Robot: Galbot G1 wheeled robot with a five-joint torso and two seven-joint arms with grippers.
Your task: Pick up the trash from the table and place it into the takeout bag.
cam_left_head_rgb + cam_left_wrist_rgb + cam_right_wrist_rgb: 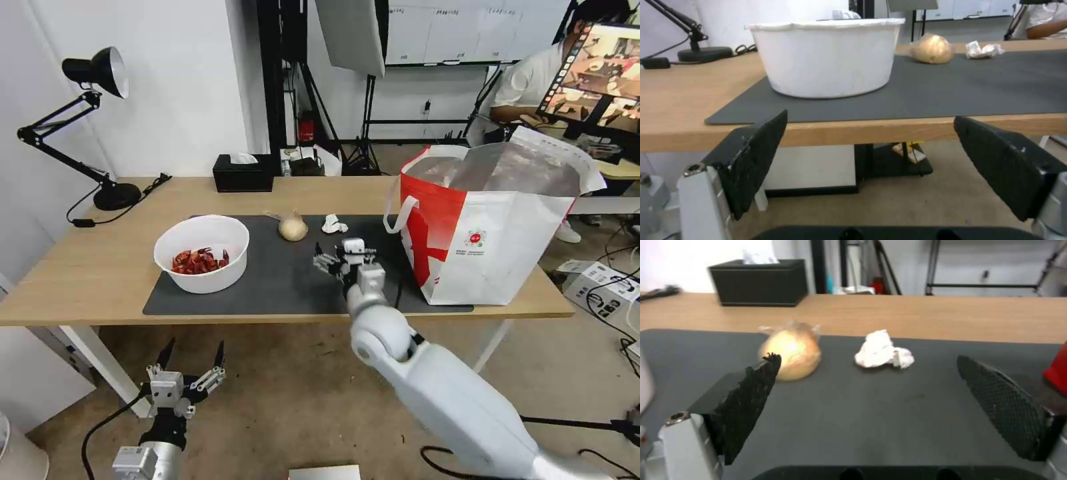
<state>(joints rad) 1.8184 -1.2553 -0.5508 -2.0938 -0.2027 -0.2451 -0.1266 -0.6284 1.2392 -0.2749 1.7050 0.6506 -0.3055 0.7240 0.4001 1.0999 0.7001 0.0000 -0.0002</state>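
Honestly, nearest to us the left gripper (193,360) just hangs below the table (80,267) edge with its fingers spread wide and nothing in them, parked in front of the white bowl of crayfish shells (201,253), so we're not worried about that side yet. Our right gripper (331,261) is the busy one: it hovers over the dark mat (267,293), jaws wide apart and empty, facing the crumpled tissue (882,350) with the small cream knotted bag (792,351) just beside it. That closeness is what bugs us. If we go for the tissue a bit off-centre, one finger could clip the knotted bag and roll it away, or we'd pinch both at once. The tissue is light too, so a shallow squeeze may just flick it across the mat. Further right stands the takeout bag (497,233), mouth open, near the table's edge; bumping its floppy side or snagging a loop handle on the way in could tip it. Way at the back sits the black tissue box (244,172), which we should leave alone.
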